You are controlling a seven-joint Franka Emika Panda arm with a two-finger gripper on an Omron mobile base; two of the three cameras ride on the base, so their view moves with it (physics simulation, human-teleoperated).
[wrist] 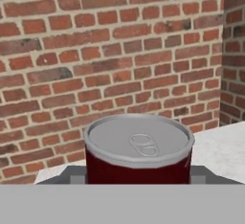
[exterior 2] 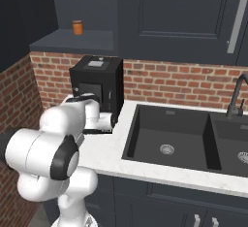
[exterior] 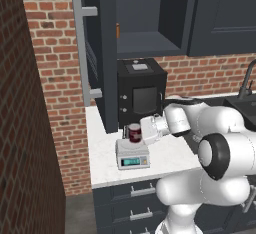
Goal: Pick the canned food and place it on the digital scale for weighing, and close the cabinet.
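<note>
The canned food (exterior: 134, 132) is a dark red can with a silver top, standing upright on the white digital scale (exterior: 132, 154) near the counter's front edge. The scale's teal display faces forward. My gripper (exterior: 136, 134) reaches in from the right at can height and is shut on the can. In the hand view the canned food (wrist: 139, 146) sits close and centred, its pull-tab lid up, in front of a brick wall. The cabinet (exterior: 150, 23) above stands open, and its dark door (exterior: 100, 53) with a light-grey bar handle (exterior: 81, 48) swings out over the counter's left end.
A black box appliance (exterior: 142, 93) stands right behind the scale. An orange item (exterior 2: 77, 27) sits on the open cabinet shelf. A dark sink (exterior 2: 169, 134) with a faucet (exterior 2: 237, 97) lies to the right. Drawers (exterior: 135, 192) are below the counter, and a brick wall (exterior: 25, 128) stands to the left.
</note>
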